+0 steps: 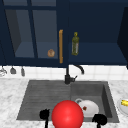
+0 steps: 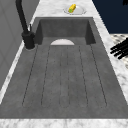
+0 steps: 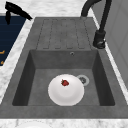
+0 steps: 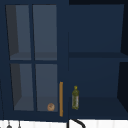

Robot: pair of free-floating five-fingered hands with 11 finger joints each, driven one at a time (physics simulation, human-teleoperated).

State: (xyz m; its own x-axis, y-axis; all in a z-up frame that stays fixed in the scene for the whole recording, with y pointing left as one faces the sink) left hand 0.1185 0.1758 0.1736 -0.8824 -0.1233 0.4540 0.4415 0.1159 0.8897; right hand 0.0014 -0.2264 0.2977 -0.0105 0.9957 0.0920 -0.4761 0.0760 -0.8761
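A: Where is the red ball?
B: Near edge of the sink, between both hands.
A: And the hands?
B: Left hand and right hand hover beside it; finger state cannot be told. A plate lies behind.

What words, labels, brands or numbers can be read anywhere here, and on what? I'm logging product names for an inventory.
None can be read.
The bottle on the cabinet shelf has a pale band that may be a label, too blurred to read.
The white plate in the sink basin carries a small red item, no text.
The faucet, the red ball and the cabinet door handle bear no lettering.
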